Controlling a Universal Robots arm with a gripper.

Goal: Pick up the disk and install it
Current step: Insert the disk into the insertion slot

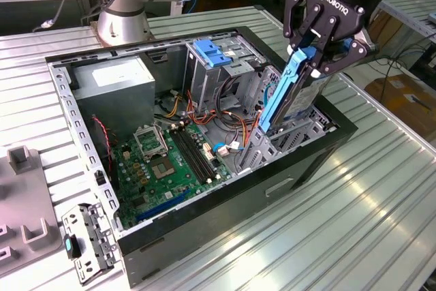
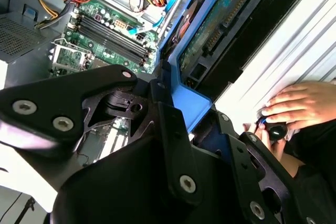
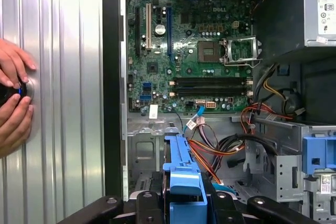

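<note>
The disk (image 1: 282, 99) is a flat drive with blue side rails, held on edge and tilted over the drive bay at the exterior view's right end of the open computer case (image 1: 204, 226). Its lower end dips into the metal bay beside the orange and red cables. My gripper (image 1: 315, 49) is shut on the disk's upper end, one black finger on each side. In the second wrist view the disk's green circuit board (image 2: 210, 30) and blue rail show just past the fingers (image 2: 173, 129). In the first wrist view the blue rail end (image 3: 184, 182) sits between the jaws.
Inside the case lie the green motherboard (image 1: 167, 161), a grey power-supply box (image 1: 116, 80) and a tall metal cage with a blue latch (image 1: 214, 52). A person's hands (image 3: 13, 103) rest on the ribbed table beside the case. Grey fixtures (image 1: 27, 223) stand at the exterior view's left.
</note>
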